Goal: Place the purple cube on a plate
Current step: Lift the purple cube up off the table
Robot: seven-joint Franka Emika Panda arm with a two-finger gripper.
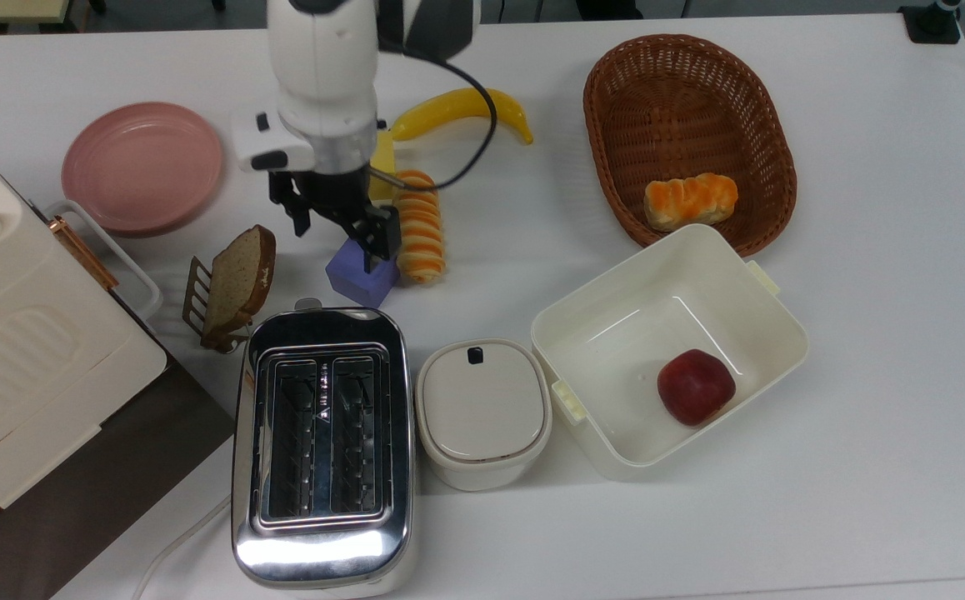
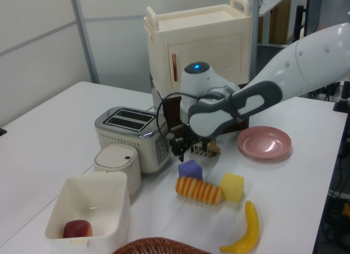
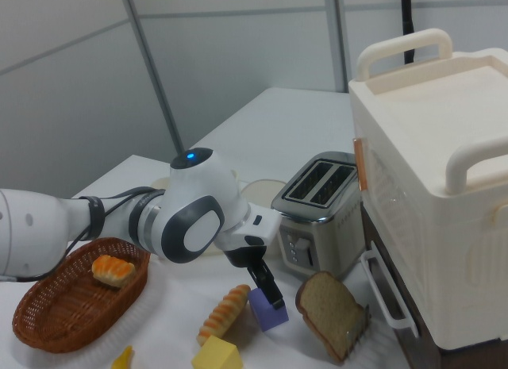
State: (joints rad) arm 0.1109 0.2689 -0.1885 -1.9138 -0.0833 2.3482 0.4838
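The small matte blue-purple cube (image 1: 362, 275) sits on the white table (image 1: 866, 167), not yet lifted, roughly midway between the table's edges that lie toward the top view's top and bottom, and left of centre there. It is just beyond the end of the chrome two-slot toaster (image 1: 322, 446) and right beside a ridged orange-and-cream bread roll (image 1: 420, 223), which appears to touch or nearly touch it on the top view's right. The black two-finger gripper (image 1: 339, 237) hangs directly over the cube with its fingers spread apart and holding nothing; one fingertip (image 1: 372, 250) overlaps the cube's upper face in the top view, and the right view shows a finger low against the cube (image 3: 270, 309), though whether it touches cannot be told. So the task is at its start, as I judge it: the approach is nearly made, while the grasp, the lift, the carry and the setting down all remain. The round shallow pink plate (image 1: 142, 165) lies bare, well apart from the cube, toward the table's corner at the top view's upper left, with a slice of brown bread on a small rack (image 1: 232, 287) between the two. A cube has no long axis; it stands flat on one face, turned so that its sides run oblique to the table's edges, one corner aimed at the toaster.
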